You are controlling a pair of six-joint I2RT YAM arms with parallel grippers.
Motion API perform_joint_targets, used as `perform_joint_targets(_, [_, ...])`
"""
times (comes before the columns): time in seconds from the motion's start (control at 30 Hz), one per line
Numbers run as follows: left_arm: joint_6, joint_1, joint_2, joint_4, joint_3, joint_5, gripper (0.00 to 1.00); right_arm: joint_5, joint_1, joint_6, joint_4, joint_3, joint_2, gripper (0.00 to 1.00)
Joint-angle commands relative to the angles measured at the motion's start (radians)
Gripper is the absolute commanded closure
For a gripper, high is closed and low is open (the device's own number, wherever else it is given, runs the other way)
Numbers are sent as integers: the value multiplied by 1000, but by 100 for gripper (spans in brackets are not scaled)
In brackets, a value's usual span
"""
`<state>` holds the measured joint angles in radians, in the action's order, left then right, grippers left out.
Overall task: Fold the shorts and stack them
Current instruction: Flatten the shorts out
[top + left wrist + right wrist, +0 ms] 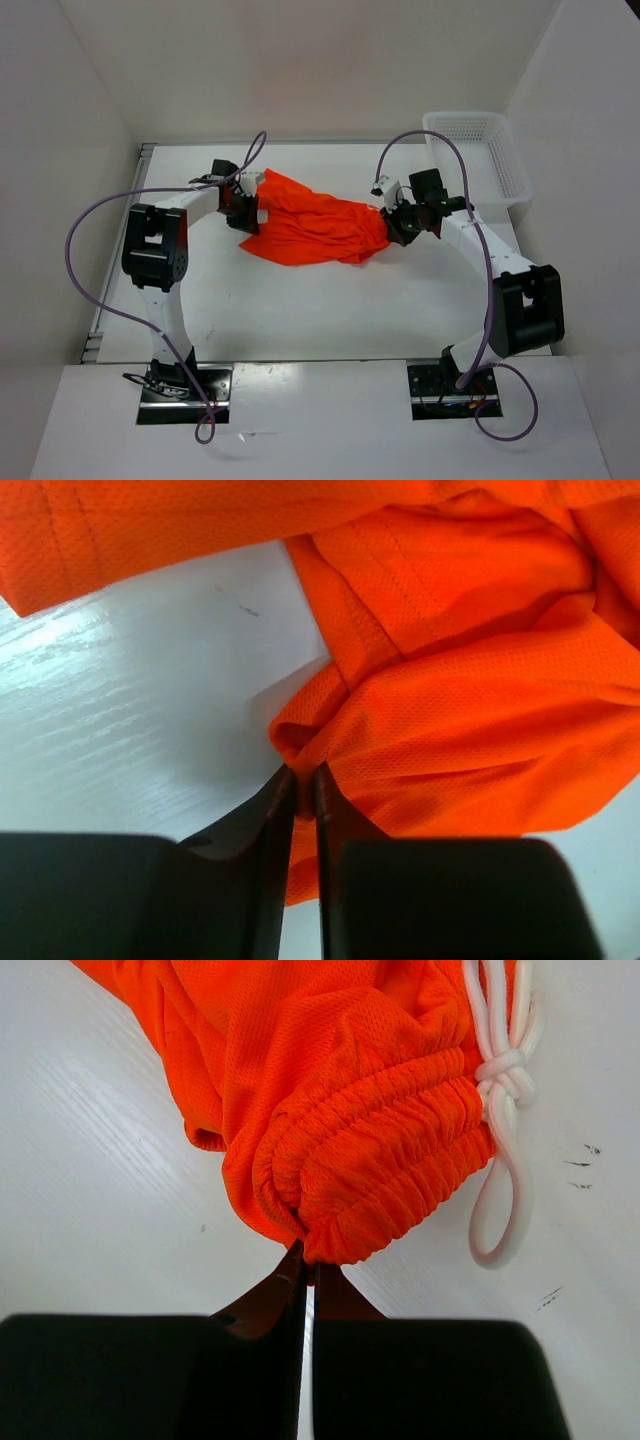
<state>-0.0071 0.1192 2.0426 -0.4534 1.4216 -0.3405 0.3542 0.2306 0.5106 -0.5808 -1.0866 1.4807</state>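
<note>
Overhead, the fingertips of both grippers are buried against orange fabric and cannot be told apart from it; only the wrist views settle their state. The shorts (pixel 315 228) are bunched and twisted, so legs and hems cannot be separated into distinct parts from above. In the left wrist view the garment runs off the top and right edges. In the right wrist view the fabric is cut off at the top.

A white mesh basket (pixel 510 160) stands at the far right corner of the white table (pixel 330 310), well apart from the shorts. Purple cables (pixel 90 215) loop from each arm, and the right arm's cable arcs near the basket. Nothing lies between either gripper and the garment.

The shorts lie at the middle of the table, stretched sideways between the two arms.

The left gripper (pixel 305 772) is at their left end. Its fingers are drawn almost together, with a puckered fold of mesh pinched at the tips and orange showing between them lower down.

The right gripper (pixel 305 1255) is at their right end. Its fingers are closed, and the gathered elastic waistband (pixel 400 1150) is pinched at the tips. The knotted white drawstring (pixel 505 1080) hangs just beside that grip, looping onto the table.
</note>
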Motion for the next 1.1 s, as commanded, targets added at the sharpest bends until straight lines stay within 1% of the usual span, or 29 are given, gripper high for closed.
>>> perform_joint_targets(0.0, [7, -9, 10, -56, -3, -97, 83, -9, -5, 14, 24, -4, -39, 100])
perform_joint_targets(0.07, [7, -18, -5, -77, -13, -97, 87, -9, -5, 23, 24, -4, -39, 100])
perform_joint_targets(0.1, [7, -18, -22, -77, -13, -97, 92, -9, -5, 23, 24, -4, -39, 100])
perform_joint_targets(0.2, [7, -52, -58, -96, -13, -106, 98, -18, -5, 23, 33, -4, -39, 100])
perform_joint_targets(0.27, [7, -88, -87, -119, 8, -118, 100, -38, -5, -6, 56, -35, -39, 100])
perform_joint_targets(0.3, [7, -104, -96, -139, 55, -132, 100, -52, -5, -32, 77, -51, -30, 100])
perform_joint_targets(0.4, [7, -179, -125, -177, 176, -160, 100, -61, -5, -111, 120, -179, 7, 100])
perform_joint_targets(0.43, [7, -197, -136, -186, 276, -173, 100, -61, -5, -127, 121, -272, 41, 100])
perform_joint_targets(0.5, [7, -246, -154, -195, 370, -173, 100, -61, -5, -150, 121, -381, 84, 100])
perform_joint_targets(0.53, [7, -259, -174, -195, 413, -173, 100, -61, -5, -150, 102, -497, 133, 100])
perform_joint_targets(0.57, [7, -291, -183, -206, 495, -186, 100, -52, -5, -150, 92, -554, 156, 100])
perform_joint_targets(0.6, [7, -309, -194, -206, 532, -186, 100, -52, -5, -159, 82, -608, 176, 100])
perform_joint_targets(0.63, [7, -329, -218, -206, 560, -201, 100, -52, -5, -159, 73, -695, 208, 100])
perform_joint_targets(0.7, [7, -381, -269, -225, 580, -224, 100, -32, -5, -146, 35, -763, 217, 100])
perform_joint_targets(0.73, [7, -392, -291, -225, 580, -224, 100, -32, -5, -133, 20, -763, 227, 100])
perform_joint_targets(0.77, [7, -392, -312, -246, 554, -224, 100, -9, -5, -120, 4, -763, 227, 100])
perform_joint_targets(0.8, [7, -404, -358, -257, 524, -224, 100, 3, -5, -106, -13, -728, 214, 100])
perform_joint_targets(0.87, [7, -405, -407, -289, 398, -207, 100, 26, -5, -46, -77, -670, 179, 100])
perform_joint_targets(0.93, [7, -405, -482, -309, 295, -174, 100, 61, -5, 30, -158, -560, 153, 100])
perform_joint_targets(0.97, [7, -405, -507, -326, 177, -173, 100, 62, -5, 55, -181, -515, 121, 100])
perform_joint_targets(1.0, [7, -405, -557, -337, 113, -164, 100, 62, -5, 78, -201, -468, 106, 100])
perform_joint_targets(1.03, [7, -383, -584, -347, 47, -141, 100, 62, -5, 100, -218, -369, 89, 100])
perform_joint_targets(1.07, [7, -372, -611, -361, -17, -126, 100, 43, -5, 153, -256, -317, 72, 98])
